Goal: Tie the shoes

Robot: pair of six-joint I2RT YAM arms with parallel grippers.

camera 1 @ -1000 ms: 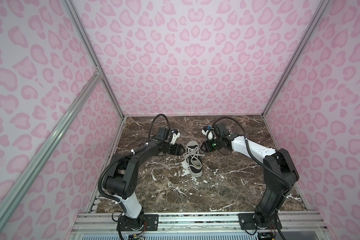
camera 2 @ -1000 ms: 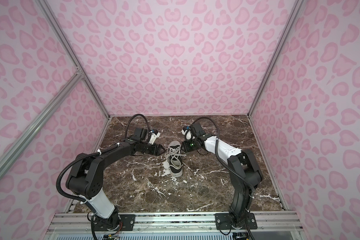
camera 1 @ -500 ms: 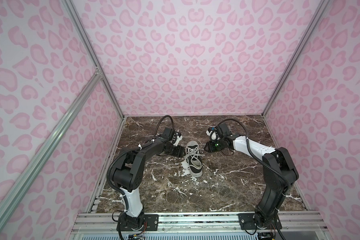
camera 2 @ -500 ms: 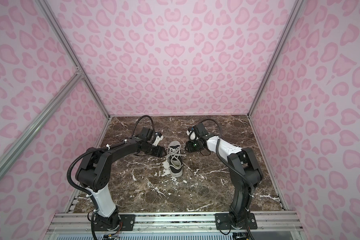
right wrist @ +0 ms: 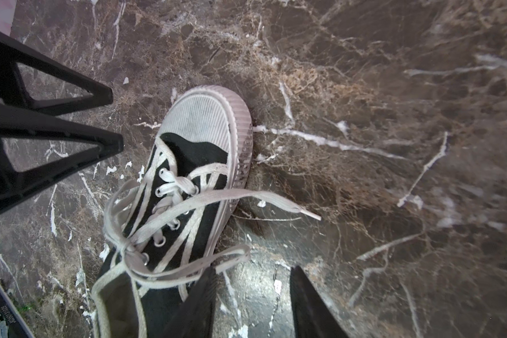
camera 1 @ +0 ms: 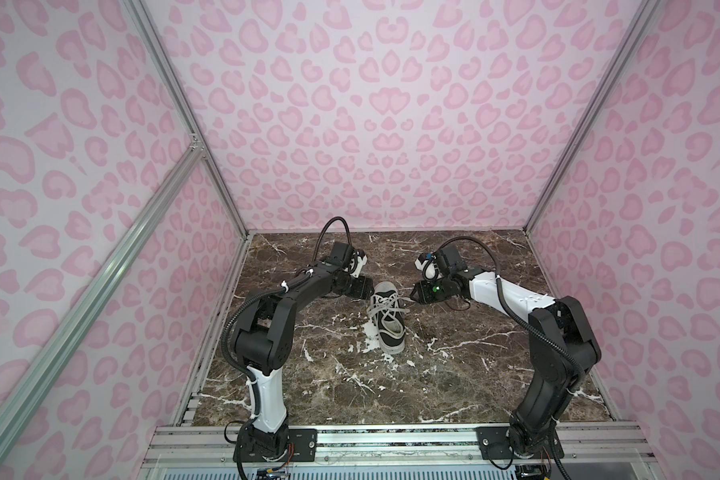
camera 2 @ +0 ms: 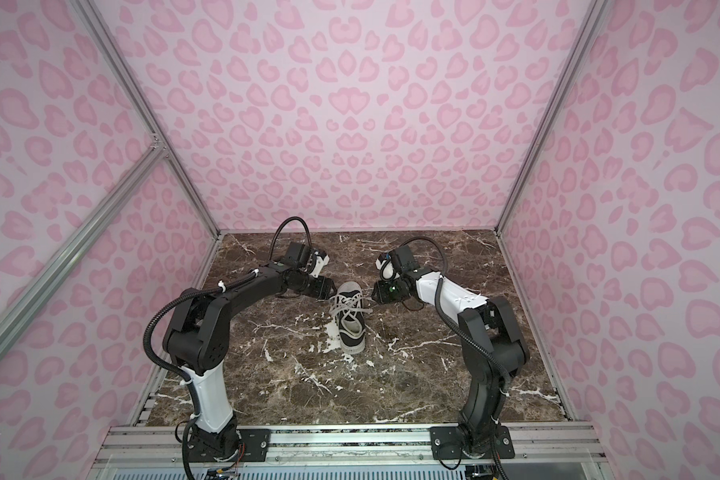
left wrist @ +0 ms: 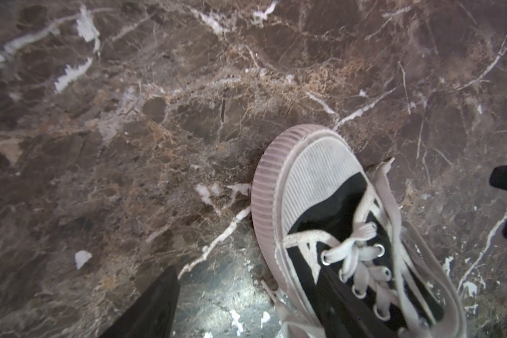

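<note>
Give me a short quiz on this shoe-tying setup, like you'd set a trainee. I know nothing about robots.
1. True or false: the left claw is clamped on a lace.
2. Pick one: the sneaker points its white toe cap toward A) the back wall, B) the near edge, C) sideways.
3. Short answer: how many shoes stand on the marble table?
Key: 1 false, its jaws stand open beside the toe, holding nothing. 2 A. 3 one.
</note>
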